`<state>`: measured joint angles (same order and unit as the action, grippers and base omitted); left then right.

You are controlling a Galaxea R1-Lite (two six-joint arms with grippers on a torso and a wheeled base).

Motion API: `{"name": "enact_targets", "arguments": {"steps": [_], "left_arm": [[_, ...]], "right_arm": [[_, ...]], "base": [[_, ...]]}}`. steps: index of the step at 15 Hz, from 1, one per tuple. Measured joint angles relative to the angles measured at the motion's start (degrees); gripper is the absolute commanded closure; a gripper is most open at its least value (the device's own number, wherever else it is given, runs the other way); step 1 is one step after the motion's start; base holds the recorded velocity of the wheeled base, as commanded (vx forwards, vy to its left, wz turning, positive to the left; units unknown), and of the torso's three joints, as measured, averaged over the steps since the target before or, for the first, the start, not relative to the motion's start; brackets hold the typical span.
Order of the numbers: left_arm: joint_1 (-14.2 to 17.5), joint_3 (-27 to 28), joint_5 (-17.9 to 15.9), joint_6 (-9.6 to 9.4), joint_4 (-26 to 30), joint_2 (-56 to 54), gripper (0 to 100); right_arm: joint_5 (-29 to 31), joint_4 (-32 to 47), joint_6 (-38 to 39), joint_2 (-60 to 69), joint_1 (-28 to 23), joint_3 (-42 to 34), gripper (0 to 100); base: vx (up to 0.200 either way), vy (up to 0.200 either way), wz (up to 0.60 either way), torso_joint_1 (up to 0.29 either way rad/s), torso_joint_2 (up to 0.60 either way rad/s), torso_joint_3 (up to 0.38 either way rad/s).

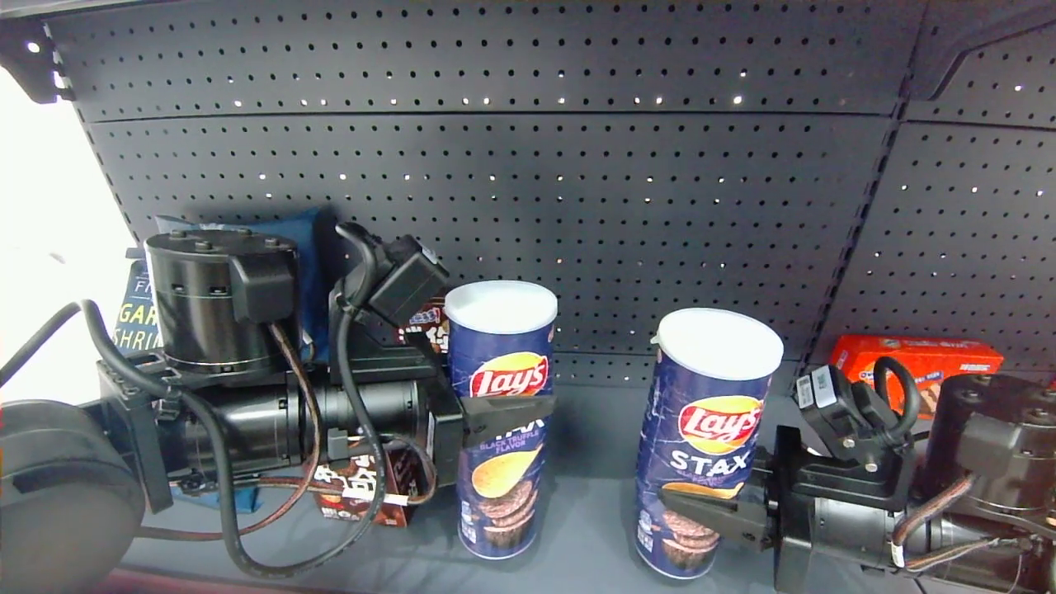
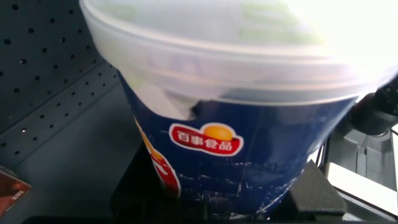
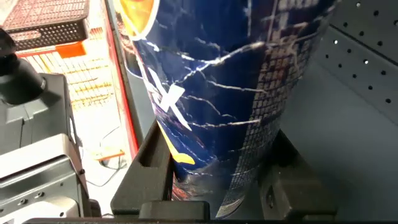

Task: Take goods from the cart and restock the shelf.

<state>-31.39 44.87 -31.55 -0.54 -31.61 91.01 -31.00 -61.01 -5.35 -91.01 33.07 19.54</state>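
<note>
Nearest us, at the lower right of the head frame, the right pincer (image 1: 701,499) was clamped on the right can (image 1: 714,396) low on its body, one jaw on either side, lid up. Gripping that low, we judged, left the top free and kept the can upright for setting down. Its base sat at or just above the shelf (image 1: 594,495); we could not tell which. Left of centre, the left pincer (image 1: 499,411) was closed around the left can (image 1: 502,338) at mid-height, and that can looked to stand on the shelf. The two cans were well apart, which we took as spacing for a tidy row. Under the left arm lay a brown box (image 1: 363,495). Farther back, an orange box (image 1: 916,359) sat at the right and a blue bag (image 1: 309,247) at the upper left, against the pegboard (image 1: 577,190).
</note>
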Motion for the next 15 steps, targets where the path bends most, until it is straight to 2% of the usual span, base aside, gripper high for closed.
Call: {"name": "enact_targets", "arguments": {"steps": [5,15], "left_arm": [[0.1,0.0,0.1,0.00,0.0,0.2,100],[0.1,-0.1,-0.1,0.00,-0.1,0.3,100]], "right_arm": [[0.0,-4.9,0.2,-3.3,0.1,-2.5,100],[-0.1,-5.5,0.4,-5.8,0.0,-3.4,100]], "base": [[0.000,0.000,0.00,0.000,0.00,0.000],[0.000,0.000,0.00,0.000,0.00,0.000]]}}
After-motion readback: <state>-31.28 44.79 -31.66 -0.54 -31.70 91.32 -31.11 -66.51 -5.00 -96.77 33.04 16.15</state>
